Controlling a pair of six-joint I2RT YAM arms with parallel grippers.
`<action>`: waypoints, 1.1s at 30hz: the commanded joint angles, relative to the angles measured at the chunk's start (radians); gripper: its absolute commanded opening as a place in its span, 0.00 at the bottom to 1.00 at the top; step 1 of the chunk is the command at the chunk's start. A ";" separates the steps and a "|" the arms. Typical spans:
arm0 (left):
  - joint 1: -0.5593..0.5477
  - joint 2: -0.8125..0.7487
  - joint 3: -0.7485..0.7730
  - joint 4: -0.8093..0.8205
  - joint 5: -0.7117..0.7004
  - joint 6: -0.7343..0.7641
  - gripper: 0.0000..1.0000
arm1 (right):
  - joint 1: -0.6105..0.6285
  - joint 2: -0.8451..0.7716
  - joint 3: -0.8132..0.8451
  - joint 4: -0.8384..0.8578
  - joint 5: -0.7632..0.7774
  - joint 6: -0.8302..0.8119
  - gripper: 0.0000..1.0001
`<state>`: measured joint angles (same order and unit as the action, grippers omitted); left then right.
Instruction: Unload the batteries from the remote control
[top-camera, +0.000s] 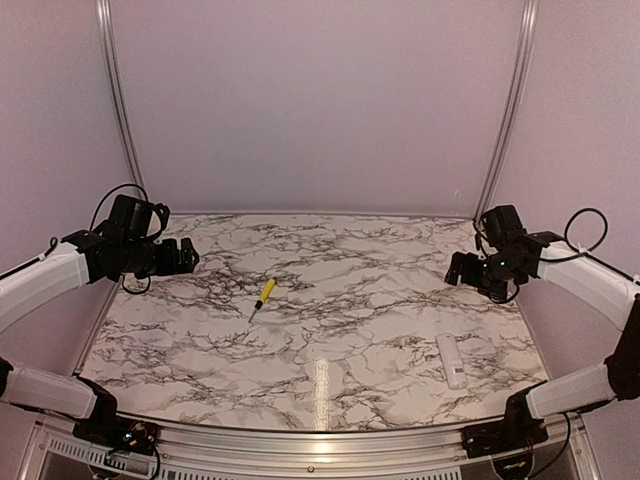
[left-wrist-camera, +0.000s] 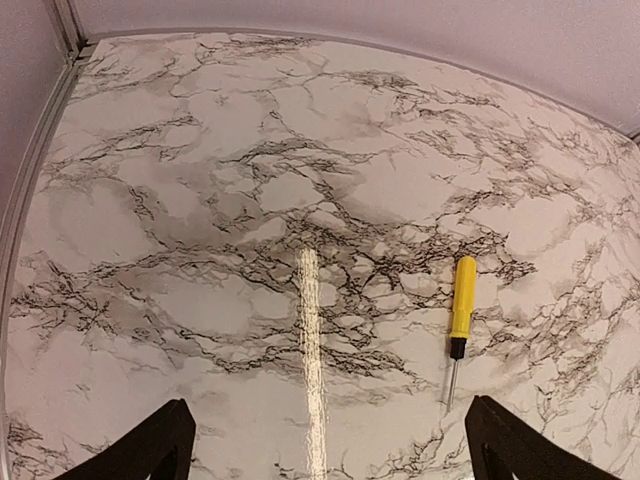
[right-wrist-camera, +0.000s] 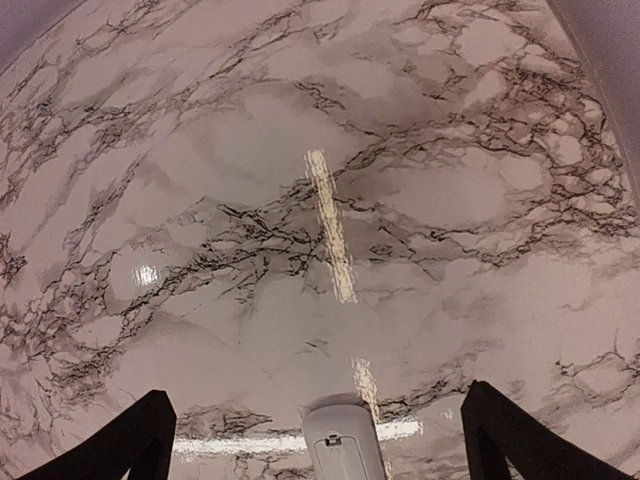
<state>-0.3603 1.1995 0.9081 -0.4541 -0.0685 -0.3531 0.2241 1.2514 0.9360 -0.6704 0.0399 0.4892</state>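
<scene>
both arms up, left fingers (left-wrist-camera: 150, 450) and right fingers (right-wrist-camera: 130, 445) spread wide, holding nothing. remote control (top-camera: 452, 361) lies flat at lower right of the top view, near the desk's (top-camera: 350, 320) front edge, just below the right wrist. batteries not visible; cover looks still on. risks: thin flat bar, a pinch could skid it off the edge. screwdriver (top-camera: 264, 294) sits mid-desk, well apart, and its round handle may roll on pickup.
</scene>
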 joint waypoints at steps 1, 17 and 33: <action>-0.010 0.012 0.013 -0.013 0.024 0.001 0.99 | 0.013 0.027 0.005 -0.098 0.021 0.027 0.98; -0.016 0.023 0.006 -0.011 0.041 0.024 0.98 | 0.165 0.248 -0.016 -0.196 0.043 0.057 0.98; -0.016 0.035 0.001 -0.016 0.048 0.029 0.97 | 0.172 0.324 -0.082 -0.184 -0.023 0.030 0.84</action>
<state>-0.3733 1.2144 0.9077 -0.4545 -0.0334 -0.3328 0.3862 1.5578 0.8585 -0.8478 0.0273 0.5232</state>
